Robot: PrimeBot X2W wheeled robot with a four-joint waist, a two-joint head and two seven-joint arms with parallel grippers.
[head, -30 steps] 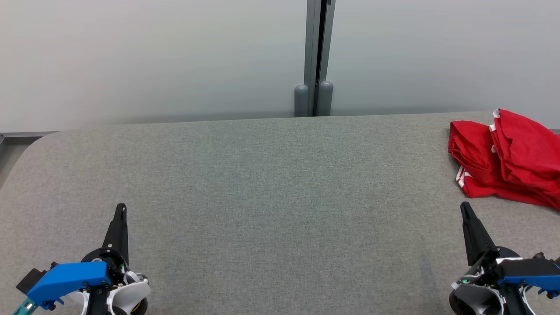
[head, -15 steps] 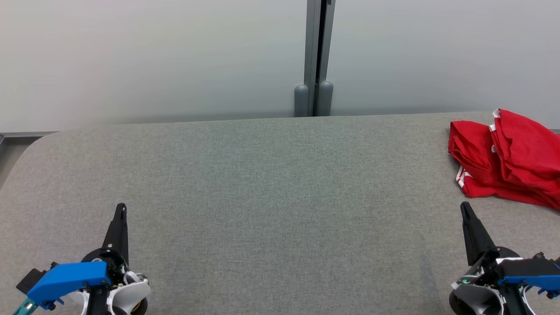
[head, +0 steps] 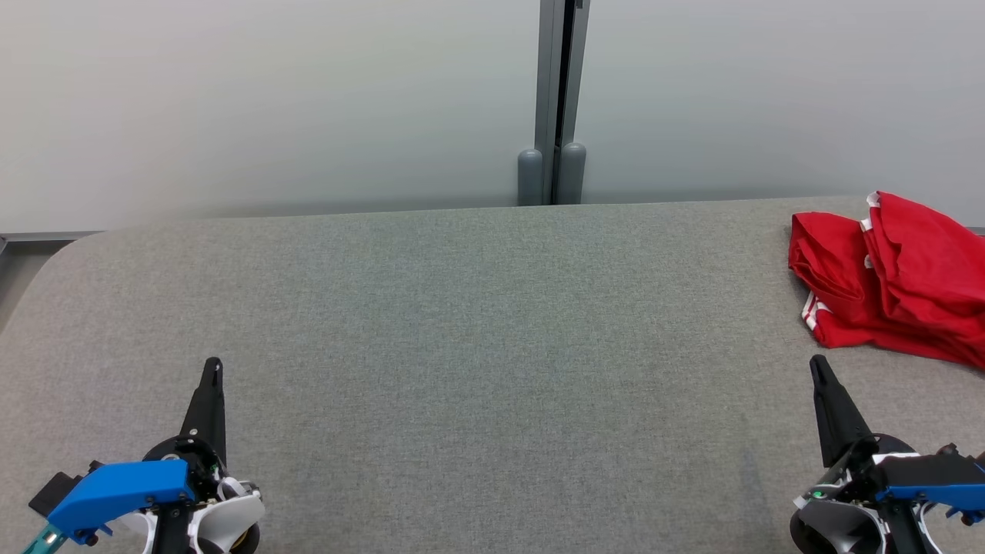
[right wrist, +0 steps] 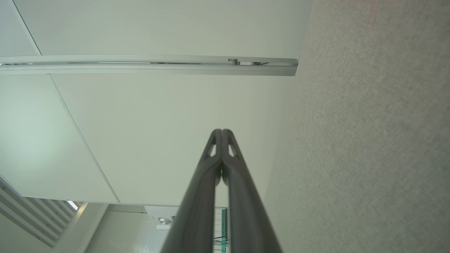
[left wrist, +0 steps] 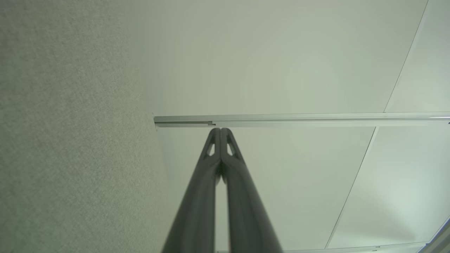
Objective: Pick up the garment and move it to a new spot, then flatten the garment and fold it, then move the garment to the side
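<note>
Got a red garment (head: 885, 281) lying in loose layers at the far right of the grey table (head: 462, 323), cut off by the picture's edge. Seeing both pincers pressed together, pinching nothing: left gripper (head: 213, 365) parked low left, right gripper (head: 816, 363) near the cloth, not touching. Could be a heap waiting to be grabbed or a folded stack set aside, honestly can't tell. Either way, worth checking how square those layers sit before touching anything.

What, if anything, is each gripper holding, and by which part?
Nothing. Both the left gripper and right gripper are shut and empty; the garment lies apart on the table.
</note>
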